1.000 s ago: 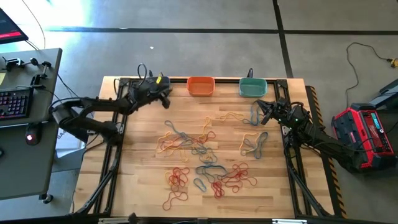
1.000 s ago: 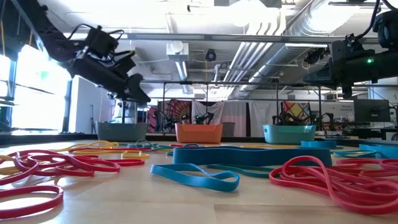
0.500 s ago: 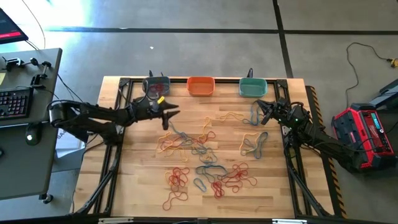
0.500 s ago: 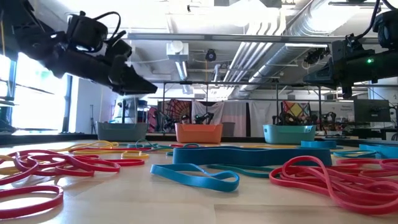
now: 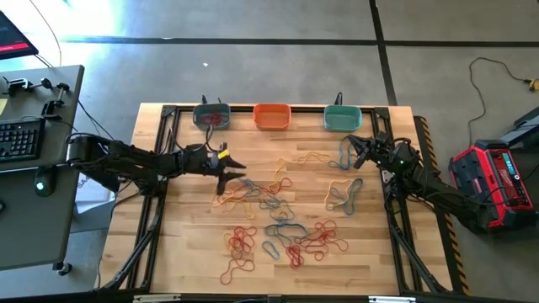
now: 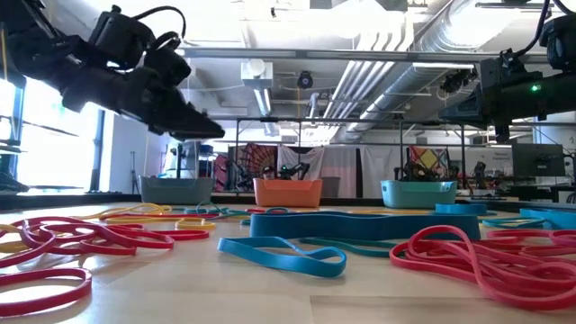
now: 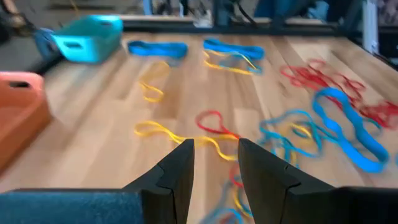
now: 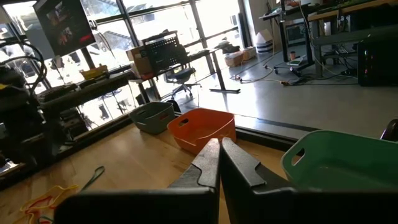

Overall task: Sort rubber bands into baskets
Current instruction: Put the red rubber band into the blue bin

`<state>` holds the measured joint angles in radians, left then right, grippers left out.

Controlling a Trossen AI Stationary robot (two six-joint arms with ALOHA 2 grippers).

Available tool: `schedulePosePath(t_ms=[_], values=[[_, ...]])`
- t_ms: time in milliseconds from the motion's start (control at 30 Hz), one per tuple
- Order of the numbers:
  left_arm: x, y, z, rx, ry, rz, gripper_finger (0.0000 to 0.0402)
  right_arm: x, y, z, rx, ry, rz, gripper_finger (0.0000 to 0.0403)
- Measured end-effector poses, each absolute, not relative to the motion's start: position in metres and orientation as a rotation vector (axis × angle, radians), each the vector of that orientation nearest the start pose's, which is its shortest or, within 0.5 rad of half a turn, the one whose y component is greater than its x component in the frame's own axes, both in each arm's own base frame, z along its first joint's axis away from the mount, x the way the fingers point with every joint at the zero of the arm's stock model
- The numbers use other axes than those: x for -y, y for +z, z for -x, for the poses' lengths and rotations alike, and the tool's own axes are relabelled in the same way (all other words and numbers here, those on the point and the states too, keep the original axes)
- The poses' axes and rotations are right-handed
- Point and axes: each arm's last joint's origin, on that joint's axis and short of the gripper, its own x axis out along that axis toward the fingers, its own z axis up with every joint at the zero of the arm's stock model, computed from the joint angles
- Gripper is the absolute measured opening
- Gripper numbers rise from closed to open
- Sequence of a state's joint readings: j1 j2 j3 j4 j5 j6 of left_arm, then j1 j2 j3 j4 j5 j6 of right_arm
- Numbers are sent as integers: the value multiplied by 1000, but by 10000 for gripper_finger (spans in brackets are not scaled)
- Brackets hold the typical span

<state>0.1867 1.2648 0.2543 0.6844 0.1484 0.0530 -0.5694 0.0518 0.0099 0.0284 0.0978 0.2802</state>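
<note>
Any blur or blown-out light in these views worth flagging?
Left wrist view: rubber bands smeared, edges soft. Low view: the window behind the left gripper is blown out, and the nearest bands are out of focus. Right wrist view: windows glare white. High view: even light.

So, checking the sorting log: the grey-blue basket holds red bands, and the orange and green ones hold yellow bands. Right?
Not quite. The grey-blue basket does hold red bands, but the orange basket and green basket look empty in the high view.

Two dark jointed arms — left arm has a yellow tag, right arm a green light
</note>
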Motion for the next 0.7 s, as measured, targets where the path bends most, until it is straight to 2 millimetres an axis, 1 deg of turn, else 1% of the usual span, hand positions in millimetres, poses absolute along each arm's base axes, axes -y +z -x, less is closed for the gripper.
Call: schedulePosePath(t_ms=[167, 367, 433, 500, 567, 700], values=[[-27, 146, -210, -355, -2, 37, 117, 56, 168, -83, 101, -662, -268, 0], [-26, 146, -210, -356, -3, 51, 112, 57, 174, -82, 167, -665, -259, 0], [-26, 146, -210, -354, -5, 40, 101, 56, 175, -83, 186, -647, -278, 0], [-27, 146, -210, -351, -1, 30, 86, 54, 175, -84, 179, -572, -283, 0], [-29, 146, -210, -351, 9, 26, 69, 52, 174, -87, 148, -483, -286, 0], [-34, 146, -209, -351, 33, 29, 38, 48, 169, -94, 64, -408, -243, 0]])
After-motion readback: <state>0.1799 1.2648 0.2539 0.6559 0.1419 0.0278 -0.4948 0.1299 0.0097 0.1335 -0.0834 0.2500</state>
